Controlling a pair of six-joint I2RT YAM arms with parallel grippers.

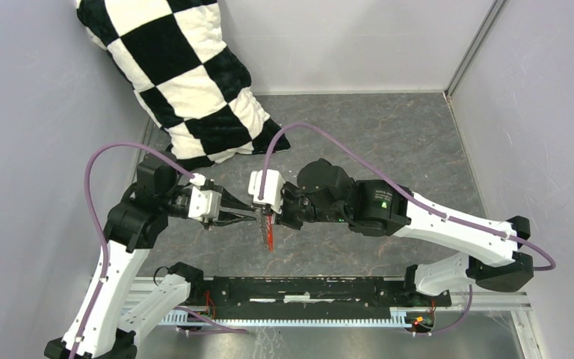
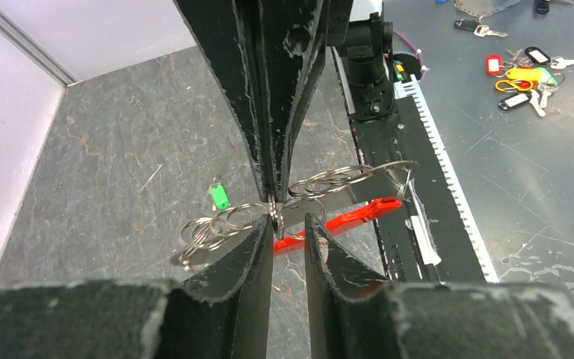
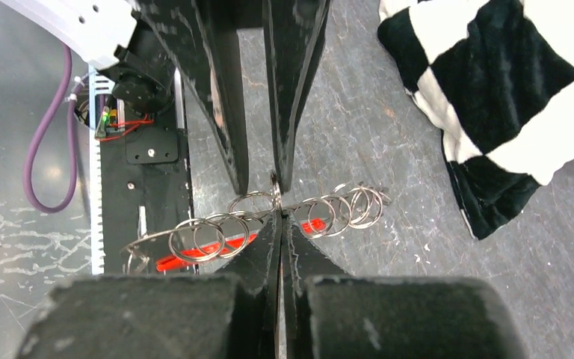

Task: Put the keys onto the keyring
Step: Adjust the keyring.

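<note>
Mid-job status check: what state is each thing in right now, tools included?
left tool: partly open, fingers either side of a ring, not clamped.
right tool: shut on the keyring.
keyring: held off the table, rings strung out sideways.
green key: lying on the table, apart from the keyring.
pillow: propped in the far left corner.

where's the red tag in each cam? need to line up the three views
Top external: red tag is a short red streak just left of centre.
Left wrist: right of centre, slanting up to the right.
Right wrist: lower left of centre, lying nearly level.
Shared landmark: black base rail, along the bottom in top external, right of centre in left wrist, left side in right wrist.
</note>
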